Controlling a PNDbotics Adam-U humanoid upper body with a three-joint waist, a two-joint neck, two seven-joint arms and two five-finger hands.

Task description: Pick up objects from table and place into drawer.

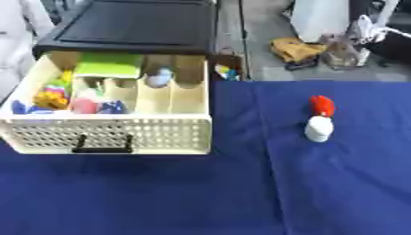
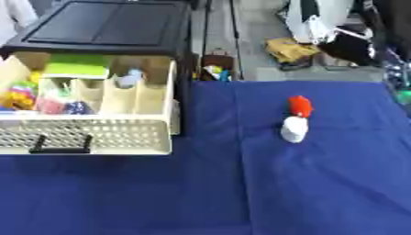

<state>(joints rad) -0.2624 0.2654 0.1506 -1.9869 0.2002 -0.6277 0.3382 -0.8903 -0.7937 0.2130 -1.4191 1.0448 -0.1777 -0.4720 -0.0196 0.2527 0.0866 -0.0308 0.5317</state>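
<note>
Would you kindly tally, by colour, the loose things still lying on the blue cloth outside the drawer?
Red: 1, the red object
White: 1, the white object, just in front of the red one
Total: 2
Both lie on the blue cloth, to the right of the open cream drawer; neither robot hand is in view.

A table covered in a deep blue cloth (image 1: 160, 197) filled the near part of the scene. On its left side sat a cream drawer (image 1: 112, 135) with a perforated front and a black handle, pulled out from a black cabinet (image 1: 132, 25) at the far left. Well apart, on the right, a red object (image 1: 322, 105) lay touching a white object (image 1: 319, 128) just nearer.
</note>
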